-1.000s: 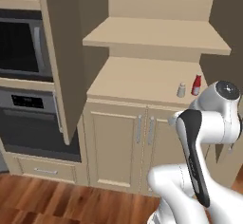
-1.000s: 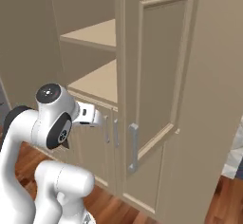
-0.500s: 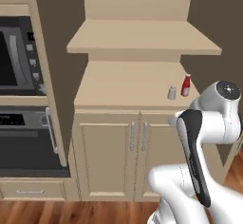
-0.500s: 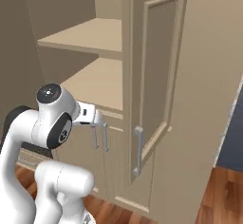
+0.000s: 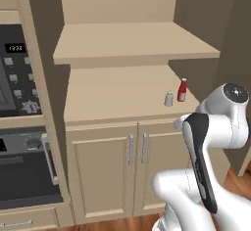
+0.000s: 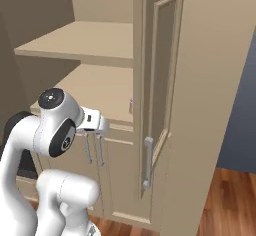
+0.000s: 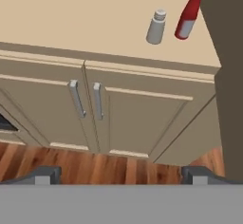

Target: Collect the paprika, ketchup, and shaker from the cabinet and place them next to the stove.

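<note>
2 dark fingertips of the end effector [image 7: 121, 174] stand wide apart at the bottom of the hand view, with nothing between them, looking down at the cabinet [image 7: 142, 118] front. The end effector hangs in front of the cabinet's lower shelf edge, near its right end in the left base view [image 5: 179, 124]. Below it are 2 small doors with metal bar handles [image 7: 74, 98], both closed, over a wood floor [image 7: 114, 168]. On the lower open shelf, at its right, the shaker [image 7: 156, 27] stands upright just left of the ketchup [image 7: 189, 12]; they sit close together but apart. The left base view shows the same pair, shaker [image 5: 168, 98] and ketchup [image 5: 182, 89], under an upper shelf [image 5: 132, 41]. An oven [image 5: 22, 142] sits to the cabinet's left.
</note>
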Robot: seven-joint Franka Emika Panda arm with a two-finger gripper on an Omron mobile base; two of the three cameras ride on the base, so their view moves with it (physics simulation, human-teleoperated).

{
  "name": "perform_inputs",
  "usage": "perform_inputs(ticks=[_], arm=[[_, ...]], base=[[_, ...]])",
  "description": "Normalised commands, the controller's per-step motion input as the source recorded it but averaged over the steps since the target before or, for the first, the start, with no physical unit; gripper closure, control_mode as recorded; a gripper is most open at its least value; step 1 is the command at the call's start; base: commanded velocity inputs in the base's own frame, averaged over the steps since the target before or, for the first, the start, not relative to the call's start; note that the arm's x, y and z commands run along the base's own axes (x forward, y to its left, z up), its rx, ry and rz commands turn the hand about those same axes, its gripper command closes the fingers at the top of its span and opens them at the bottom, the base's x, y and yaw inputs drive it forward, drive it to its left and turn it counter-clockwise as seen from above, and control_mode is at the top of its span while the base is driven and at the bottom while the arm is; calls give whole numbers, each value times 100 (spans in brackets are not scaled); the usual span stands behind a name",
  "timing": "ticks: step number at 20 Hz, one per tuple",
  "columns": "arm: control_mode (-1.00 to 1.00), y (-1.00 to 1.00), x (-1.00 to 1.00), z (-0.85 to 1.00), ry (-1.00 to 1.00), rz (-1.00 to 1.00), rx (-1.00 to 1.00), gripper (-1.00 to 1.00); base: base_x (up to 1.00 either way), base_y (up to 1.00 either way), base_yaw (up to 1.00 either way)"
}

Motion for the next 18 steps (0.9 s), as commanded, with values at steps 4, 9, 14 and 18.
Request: perform_inputs(ticks=[4,9,14,18], arm=[[100,0,0,0,0,0,0,-100],[100,0,0,0,0,0,0,-100],[100,0,0,0,0,0,0,-100],[100,0,0,0,0,0,0,-100]], base=[[34,46,-23],[50,31,-16],[65,22,-14],[66,5,-10]])
